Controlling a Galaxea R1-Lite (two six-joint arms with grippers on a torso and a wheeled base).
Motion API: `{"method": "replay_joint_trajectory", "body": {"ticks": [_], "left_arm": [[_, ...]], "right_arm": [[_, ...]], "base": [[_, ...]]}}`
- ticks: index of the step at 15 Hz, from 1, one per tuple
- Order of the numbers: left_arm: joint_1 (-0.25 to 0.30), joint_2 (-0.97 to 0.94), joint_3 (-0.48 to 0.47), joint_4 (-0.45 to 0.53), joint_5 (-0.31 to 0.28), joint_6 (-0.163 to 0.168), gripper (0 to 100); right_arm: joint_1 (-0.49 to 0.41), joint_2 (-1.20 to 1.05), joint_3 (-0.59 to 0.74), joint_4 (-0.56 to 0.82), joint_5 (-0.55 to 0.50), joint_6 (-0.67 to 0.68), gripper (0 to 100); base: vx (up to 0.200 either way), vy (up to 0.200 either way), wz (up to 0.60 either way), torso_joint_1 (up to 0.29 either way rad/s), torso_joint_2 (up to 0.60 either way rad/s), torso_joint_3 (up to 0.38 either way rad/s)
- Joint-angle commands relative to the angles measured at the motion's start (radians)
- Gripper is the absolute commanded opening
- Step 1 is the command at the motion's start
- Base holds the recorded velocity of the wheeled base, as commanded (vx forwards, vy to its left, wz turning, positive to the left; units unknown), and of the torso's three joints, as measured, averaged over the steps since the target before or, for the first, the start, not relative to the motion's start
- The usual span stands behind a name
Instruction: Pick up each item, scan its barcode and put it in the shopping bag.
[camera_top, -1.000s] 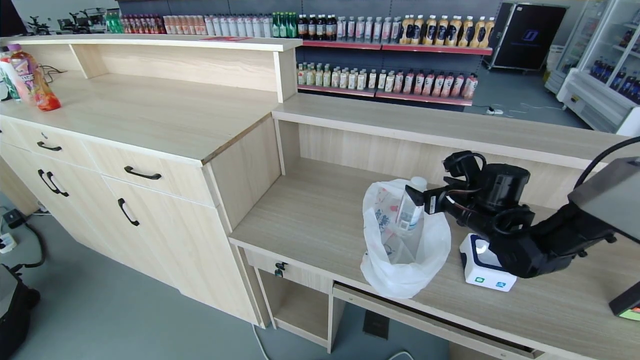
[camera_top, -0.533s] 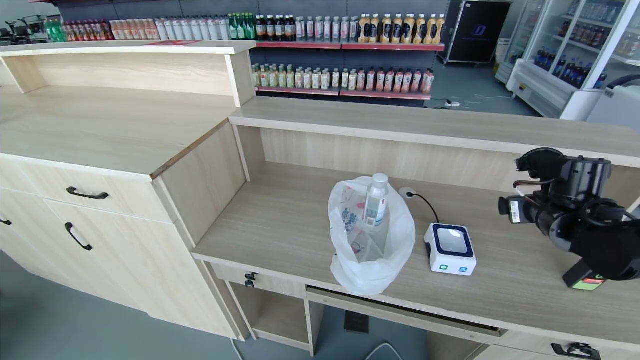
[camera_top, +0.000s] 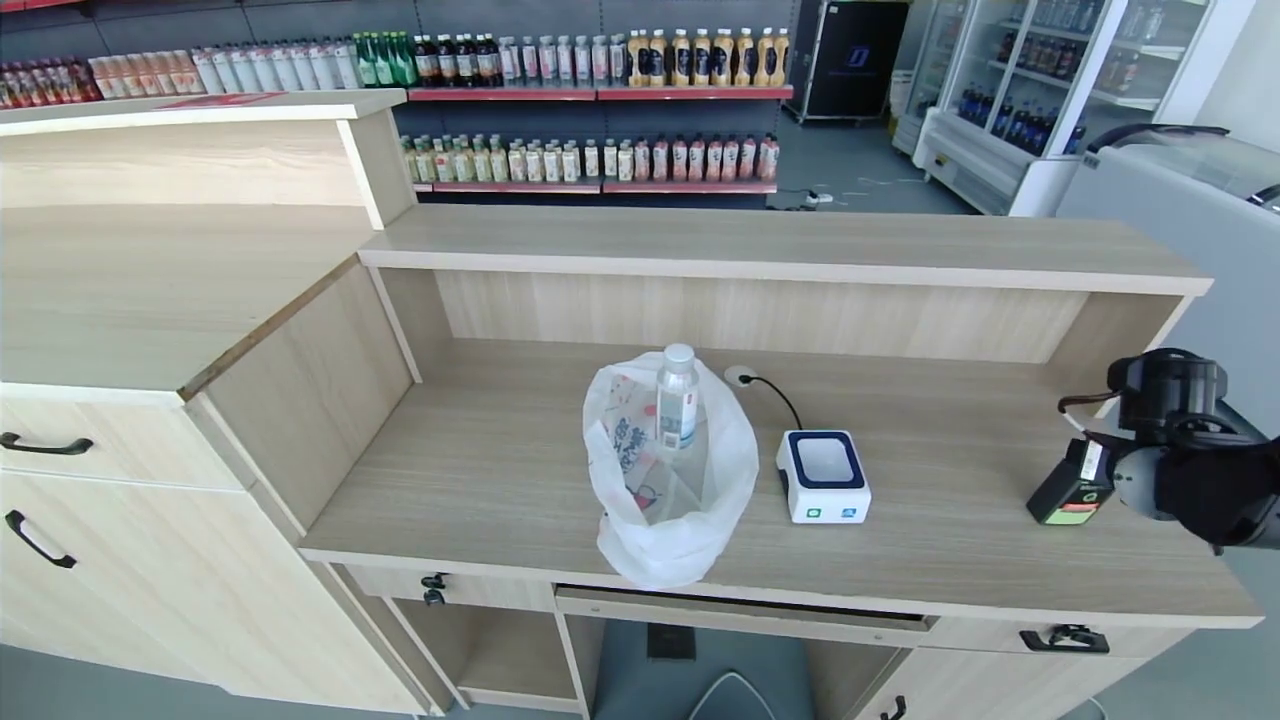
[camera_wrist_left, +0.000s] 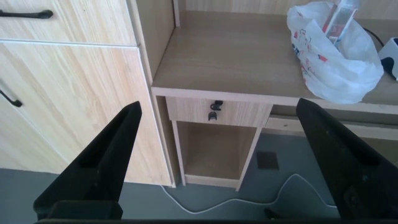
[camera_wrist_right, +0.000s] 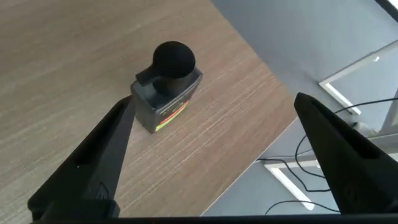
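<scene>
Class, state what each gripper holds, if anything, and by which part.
Nothing is held. The left gripper is open and empty; the right gripper is open over the black device on the desk, not gripping it.

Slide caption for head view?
Bottle stands in the white shopping bag beside the barcode scanner on the checkout desk; right gripper open by a black device.
</scene>
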Motion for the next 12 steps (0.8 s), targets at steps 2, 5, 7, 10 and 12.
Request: {"method": "replay_joint_trajectory", "body": {"ticks": [2, 5, 7, 10, 12], "left_arm": [[0.0, 0.0, 0.0, 0.0, 0.0, 0.0, 100], [0.0, 0.0, 0.0, 0.0, 0.0, 0.0, 100], [0.0, 0.0, 0.0, 0.0, 0.0, 0.0, 100], [0.0, 0.0, 0.0, 0.0, 0.0, 0.0, 100], [0.0, 0.0, 0.0, 0.0, 0.0, 0.0, 100]], "right_arm": [[-0.014, 0.21, -0.088, -0.115, 0.074, 0.031, 100], [0.021, 0.276, -0.148, -0.124, 0.133, 0.07, 100], [0.049, 0.287, -0.153, -0.126, 0.141, 0.076, 100], [0.078, 0.304, -0.166, -0.144, 0.143, 0.083, 100], [0.093, 0.307, -0.17, -0.149, 0.149, 0.082, 100]], "base": [[0.0, 0.0, 0.0, 0.0, 0.0, 0.0], [0.0, 0.0, 0.0, 0.0, 0.0, 0.0], [0.0, 0.0, 0.0, 0.0, 0.0, 0.0], [0.0, 0.0, 0.0, 0.0, 0.0, 0.0], [0.0, 0.0, 0.0, 0.0, 0.0, 0.0]]}}
